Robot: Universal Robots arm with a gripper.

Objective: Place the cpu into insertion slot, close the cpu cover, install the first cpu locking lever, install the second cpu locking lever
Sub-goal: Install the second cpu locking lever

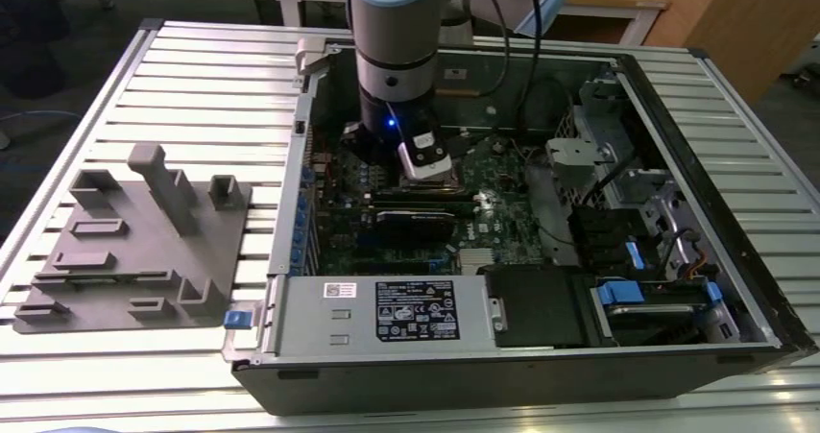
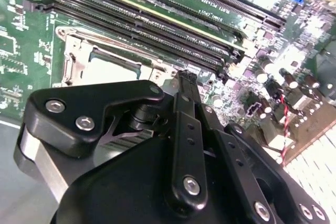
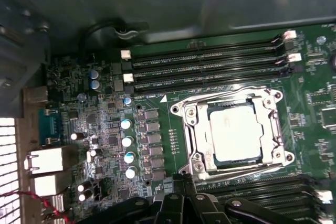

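In the first wrist view the cpu [image 3: 234, 132], a silvery square chip, sits in the insertion slot [image 3: 280, 125] on the green motherboard [image 3: 105, 129]. The cpu cover [image 3: 201, 136], a silver frame, lies flat around the chip. A thin wire locking lever [image 3: 226, 92] runs along one side of the socket and a second lever [image 3: 239, 164] along the opposite side. My gripper [image 3: 184, 183] hovers just off the socket's edge beside that second lever, fingers together and holding nothing. The second wrist view shows my gripper [image 2: 184, 80] next to the socket [image 2: 79, 59]. From the exterior view my gripper [image 1: 379, 153] is low inside the case.
The open computer case [image 1: 717, 164] walls in the board on all sides. Long memory slots [image 3: 205, 66] flank the socket. A black card [image 1: 413, 224] sits near the middle of the exterior view, and cables [image 1: 564, 193] and drive bays [image 1: 640, 299] fill its right. A grey fixture block [image 1: 141, 241] stands on the slatted table.
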